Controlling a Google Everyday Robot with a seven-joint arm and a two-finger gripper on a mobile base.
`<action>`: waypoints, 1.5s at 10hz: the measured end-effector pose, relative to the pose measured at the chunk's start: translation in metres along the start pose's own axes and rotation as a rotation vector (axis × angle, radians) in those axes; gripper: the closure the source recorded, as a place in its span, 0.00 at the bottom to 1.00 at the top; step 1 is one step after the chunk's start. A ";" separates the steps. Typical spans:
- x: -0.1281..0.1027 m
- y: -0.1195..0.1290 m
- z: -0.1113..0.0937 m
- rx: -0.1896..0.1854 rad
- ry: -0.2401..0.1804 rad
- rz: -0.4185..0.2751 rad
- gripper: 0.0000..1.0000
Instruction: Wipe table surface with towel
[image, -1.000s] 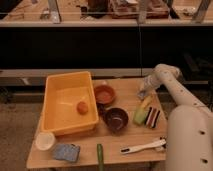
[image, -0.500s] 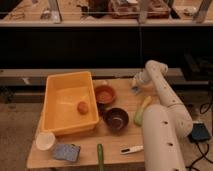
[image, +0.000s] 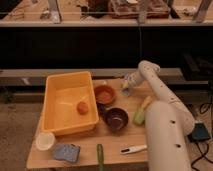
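A blue-grey folded towel or pad (image: 66, 151) lies at the front left of the wooden table (image: 120, 140). My gripper (image: 126, 87) hangs low over the back middle of the table, just right of an orange bowl (image: 105, 93). It is far from the blue-grey pad. The white arm (image: 165, 125) rises from the front right and bends over the table's right side. I see a small bluish-white thing held in the gripper.
A yellow bin (image: 67, 102) with an orange ball (image: 82, 107) fills the left. A dark bowl (image: 116, 119) sits mid-table, a white cup (image: 45, 141) at front left. A green stick (image: 100, 156), a white brush (image: 131, 149) and a yellow-green object (image: 141, 111) lie near the arm.
The arm has swung left and its body has moved in over the table's right side. The gripper has moved left along the back of the table towards the orange bowl.
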 end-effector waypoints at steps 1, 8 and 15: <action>-0.012 -0.006 -0.004 0.006 -0.007 -0.009 0.96; -0.060 0.013 -0.054 -0.050 -0.011 0.068 0.96; -0.061 0.056 -0.082 -0.154 0.015 0.144 0.96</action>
